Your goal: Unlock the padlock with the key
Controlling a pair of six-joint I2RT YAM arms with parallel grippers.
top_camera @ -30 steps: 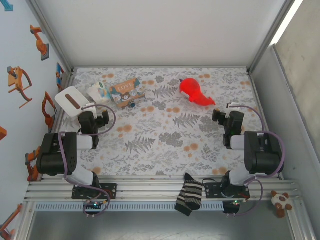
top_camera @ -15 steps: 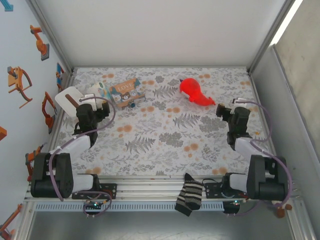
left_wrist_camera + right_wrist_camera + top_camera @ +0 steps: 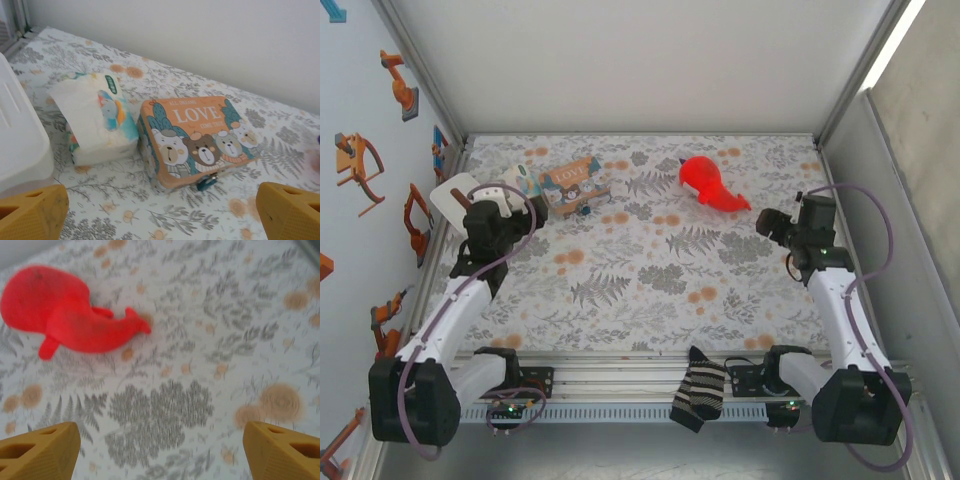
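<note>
My left gripper (image 3: pixel 160 212) hangs released and empty, aimed at the padlock (image 3: pixel 206 182), which probably latches the LOVE tin (image 3: pixel 197 140). My right gripper (image 3: pixel 160 452) is spread too, near the red plush toy (image 3: pixel 65 317).

Tin box marked "LOVE" (image 3: pixel 195 140): one, 11 o'clock on the table.
Padlock (image 3: pixel 206 183): one, at the tin's front edge.
Tissue pack (image 3: pixel 97 120): one, 10 o'clock.
White container (image 3: pixel 20 145): one.
Red plush toy (image 3: pixel 70 315): one, 1 o'clock.
Striped sock (image 3: pixel 698 388): one, 6 o'clock.
Grippers: two, namely left gripper (image 3: pixel 160 215) and right gripper (image 3: pixel 160 450).
</note>
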